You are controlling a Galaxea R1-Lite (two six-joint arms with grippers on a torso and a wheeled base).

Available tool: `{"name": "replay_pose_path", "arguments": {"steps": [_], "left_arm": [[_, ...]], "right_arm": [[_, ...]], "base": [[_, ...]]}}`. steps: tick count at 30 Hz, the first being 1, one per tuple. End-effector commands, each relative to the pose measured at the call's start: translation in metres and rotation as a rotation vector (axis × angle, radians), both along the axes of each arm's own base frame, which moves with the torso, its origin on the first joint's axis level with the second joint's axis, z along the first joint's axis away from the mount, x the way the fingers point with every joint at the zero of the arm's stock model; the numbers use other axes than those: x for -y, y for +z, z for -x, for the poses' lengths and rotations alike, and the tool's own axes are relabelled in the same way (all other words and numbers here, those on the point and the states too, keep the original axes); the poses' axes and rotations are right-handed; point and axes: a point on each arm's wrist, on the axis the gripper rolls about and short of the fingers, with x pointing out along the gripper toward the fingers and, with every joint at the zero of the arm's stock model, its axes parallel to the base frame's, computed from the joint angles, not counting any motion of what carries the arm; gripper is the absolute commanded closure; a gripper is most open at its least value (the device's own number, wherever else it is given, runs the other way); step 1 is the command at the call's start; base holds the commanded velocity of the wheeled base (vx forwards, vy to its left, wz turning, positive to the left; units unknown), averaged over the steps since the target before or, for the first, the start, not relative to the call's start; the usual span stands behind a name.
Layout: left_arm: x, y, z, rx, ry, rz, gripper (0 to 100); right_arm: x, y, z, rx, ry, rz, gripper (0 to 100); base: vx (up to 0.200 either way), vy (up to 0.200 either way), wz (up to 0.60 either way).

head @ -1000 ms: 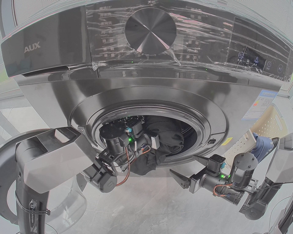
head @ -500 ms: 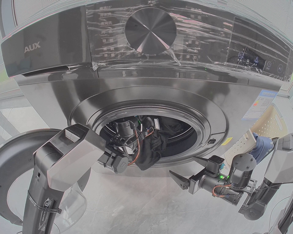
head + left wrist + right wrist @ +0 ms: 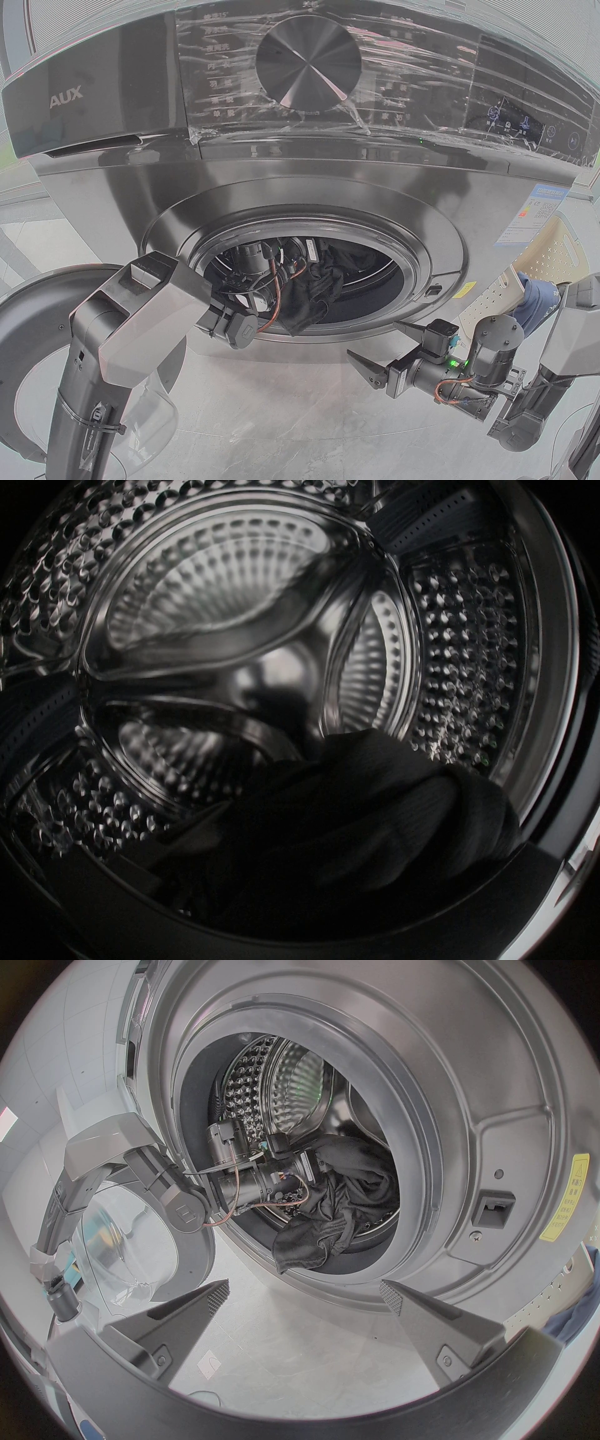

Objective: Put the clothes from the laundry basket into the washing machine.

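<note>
Black crumpled garment (image 3: 312, 294) has slid deeper into the drum of the dark steel washing machine (image 3: 375, 206), mid-frame, one corner over the lip: nearly loaded. Left hand (image 3: 314, 1169) is buried in it, grip untellable; right hand (image 3: 375, 340) spread, lower right.

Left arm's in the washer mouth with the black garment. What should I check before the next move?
1. Washer door swung clear: ok.
2. Black garment fully inside the drum: not ok, a fold hangs over the opening's lower lip.
3. Left arm has hold of that garment: cannot tell, hidden by cloth.
4. Right gripper open, empty, below the opening: ok.
5. Next item ready: ok, blue garment in the laundry basket.
</note>
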Motion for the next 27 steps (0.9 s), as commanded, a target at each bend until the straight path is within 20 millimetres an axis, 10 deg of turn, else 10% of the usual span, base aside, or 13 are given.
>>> {"name": "replay_pose_path", "arguments": {"steps": [1, 15, 16, 27], "left_arm": [[-0.006, -0.007, 0.023, -0.126, -0.07, -0.068, 0], [0.002, -0.047, 0.028, -0.277, -0.101, -0.168, 0], [0.002, -0.048, 0.026, -0.274, -0.101, -0.167, 100], [0.01, -0.011, -0.008, -0.107, -0.017, -0.048, 100]], "right_arm": [[0.0, 0.0, 0.0, 0.0, -0.001, 0.0, 0], [-0.001, -0.001, 0.001, -0.001, 0.004, 0.001, 0], [-0.001, -0.001, 0.001, -0.001, 0.004, 0.001, 0], [-0.002, 0.0, 0.001, 0.0, 0.007, 0.0, 0]], "base": [[0.0, 0.0, 0.0], [0.0, 0.0, 0.0], [0.0, 0.0, 0.0], [0.0, 0.0, 0.0]]}}
